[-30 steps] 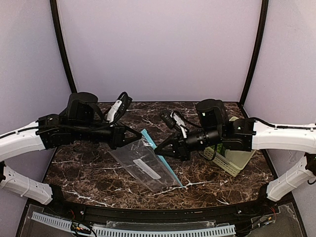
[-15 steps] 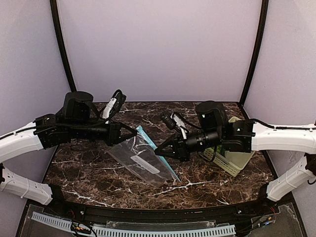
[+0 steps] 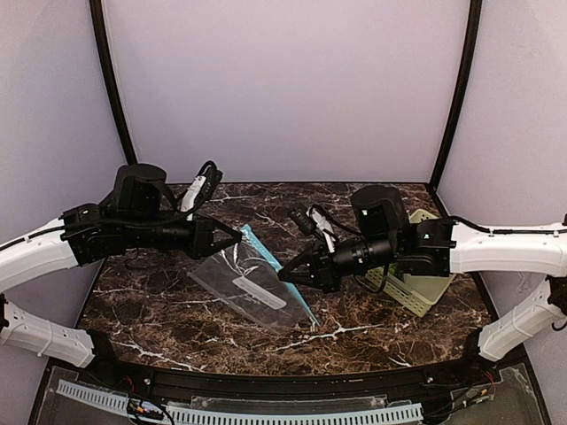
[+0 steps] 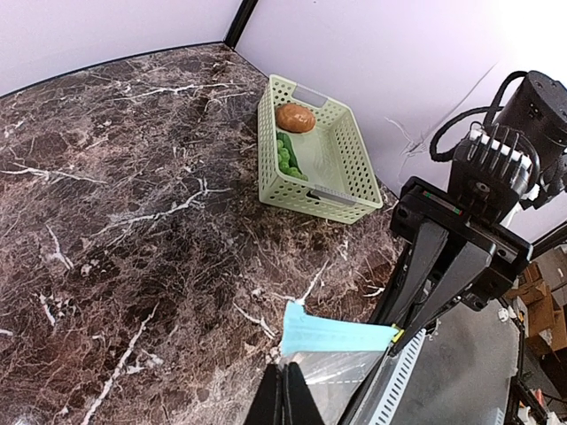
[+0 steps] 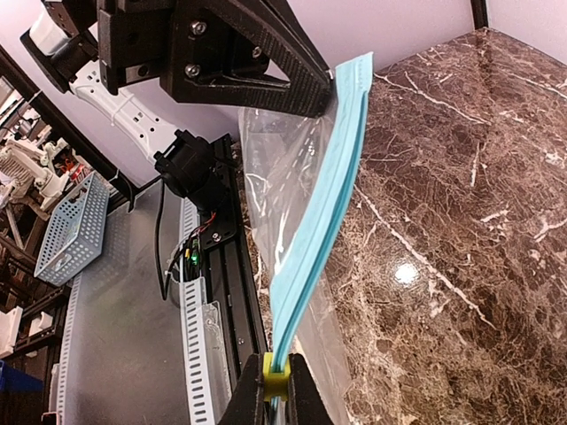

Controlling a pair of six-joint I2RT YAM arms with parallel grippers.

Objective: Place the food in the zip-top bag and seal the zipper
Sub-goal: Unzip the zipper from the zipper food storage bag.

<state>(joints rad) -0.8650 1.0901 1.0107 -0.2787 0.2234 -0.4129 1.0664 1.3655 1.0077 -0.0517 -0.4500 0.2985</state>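
Currently both claws are on the bag. The left gripper (image 3: 237, 237) is pinched tight on the far end of the zipper (image 5: 319, 221). The right gripper (image 3: 283, 273) is pinched tight about midway along it, with a small yellow pad at the tips. The strip runs taut between them, slanting over the middle of the desk (image 3: 159, 310). The bag (image 3: 248, 288) hangs below the strip with its white label facing up. Can't tell if its lower corner touches the marble.

Food isn't in it. The potato (image 4: 295, 117) and green vegetable (image 4: 285, 155) lie in the basket (image 4: 332, 190) at the desk's right edge, toward the far right corner and well apart from the bag. The potato is at the end nearer that corner. The vegetable is just beside it, along the side facing the bag.

In the way: seen from above, the right arm (image 3: 496, 248) lies across the basket and hides much of it. The two claws face each other, tips near.

Room: open marble on the left half, along the near edge, and between bag and basket. Walls close in behind and at the sides, with black posts (image 3: 111, 88) at the far corners.
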